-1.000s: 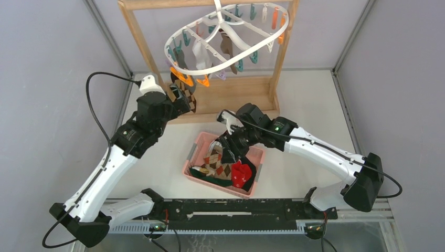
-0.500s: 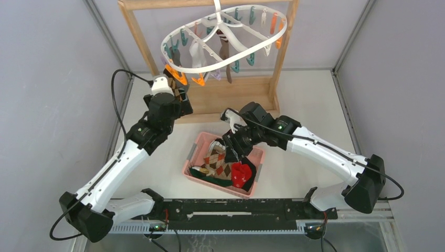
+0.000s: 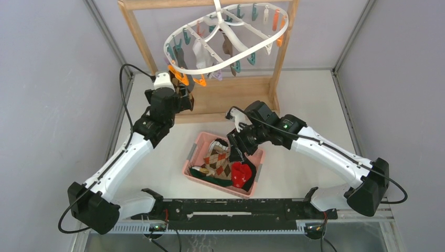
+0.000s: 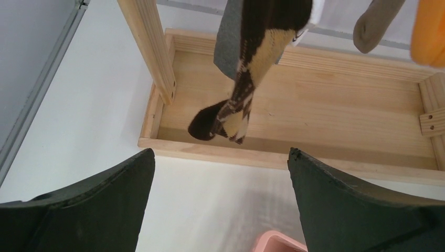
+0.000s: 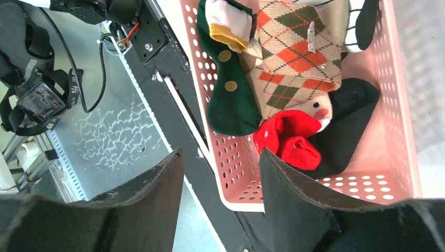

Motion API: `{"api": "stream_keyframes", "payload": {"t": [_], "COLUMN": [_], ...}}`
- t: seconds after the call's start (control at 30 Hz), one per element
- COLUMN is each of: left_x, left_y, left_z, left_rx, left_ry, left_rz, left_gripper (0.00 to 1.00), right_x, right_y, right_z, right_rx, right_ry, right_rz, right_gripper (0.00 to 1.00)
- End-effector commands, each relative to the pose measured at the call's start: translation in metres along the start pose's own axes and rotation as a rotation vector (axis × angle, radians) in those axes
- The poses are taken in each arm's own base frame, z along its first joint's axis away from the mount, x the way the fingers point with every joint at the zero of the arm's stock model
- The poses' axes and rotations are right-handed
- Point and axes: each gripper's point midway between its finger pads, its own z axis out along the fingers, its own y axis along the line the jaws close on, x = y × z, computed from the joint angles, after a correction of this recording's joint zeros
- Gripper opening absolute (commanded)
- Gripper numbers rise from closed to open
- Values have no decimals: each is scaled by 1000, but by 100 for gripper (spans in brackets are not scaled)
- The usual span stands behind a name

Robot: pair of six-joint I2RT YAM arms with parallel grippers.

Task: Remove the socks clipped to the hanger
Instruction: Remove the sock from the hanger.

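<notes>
1. Black rail (image 3: 273,207): lies along the near edge of the table (image 3: 309,100), between the two arm bases.
2. Pink basket (image 3: 194,152): perforated plastic, on the table just beyond the middle of the near edge. It holds a heap of socks that touch one another: argyle sock (image 5: 299,58), green sock (image 5: 228,100) with tan dots, red sock (image 5: 286,139) and black sock (image 5: 351,121).
3. Right gripper (image 5: 220,173): hangs above the basket's rim, jaws partly apart, nothing between them.
4. Left gripper (image 4: 220,178): raised left of the table's centre and aimed at the wooden frame, jaws spread to their widest, holding nothing.
5. Wooden frame (image 4: 336,105): tray base with uprights, at the middle of the table's far edge.
6. Hanger (image 3: 251,52): white oval hung from the frame's top bar, tilted with its left end lower. Teal and orange clips dangle from it.
7. Socks clipped to the hanger:
   - Brown-and-beige sock (image 4: 246,79): hangs over the left end of the tray, beyond the left fingertips and untouched.
   - Grey sock (image 4: 228,42): directly against the brown-and-beige sock.
   - Taupe sock (image 4: 375,23): further right.
   - White sock (image 3: 201,55): under the oval's left half.
</notes>
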Motion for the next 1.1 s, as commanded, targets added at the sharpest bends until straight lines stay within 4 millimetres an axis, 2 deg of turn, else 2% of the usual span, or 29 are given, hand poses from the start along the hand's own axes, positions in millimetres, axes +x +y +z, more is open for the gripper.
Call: {"api": "stream_keyframes", "payload": {"t": [0.0,0.1,0.57,0.8,0.9,0.93,1.0,1.07], "left_x": [-7,-5,-16,-18,-19,-19,-19,-19], "left_y": [2,7,1,11,15,15,14,13], "left_z": [12,21,53,64,66,66,68,68], "left_rx": [5,3,56,20,14,16,26,36], "left_ry": [-44,-41,-68,-75,-74,-72,-68,-61], "left_rz": [-5,-15,-98,-127,-137,-139,-141,-143], "left_gripper": [100,100,100,98,89,83,64,51], "right_x": [-8,-8,-2,1,4,4,4,4], "right_y": [5,5,4,3,2,2,2,2], "right_z": [-11,-12,-16,-21,-22,-23,-23,-23], "right_rx": [-9,-9,7,24,29,30,32,31], "right_ry": [-47,-49,-33,-30,-24,-25,-26,-25], "right_rz": [-29,-24,5,12,15,14,15,14], "right_gripper": [62,62,62,62,63,62,63,63]}}
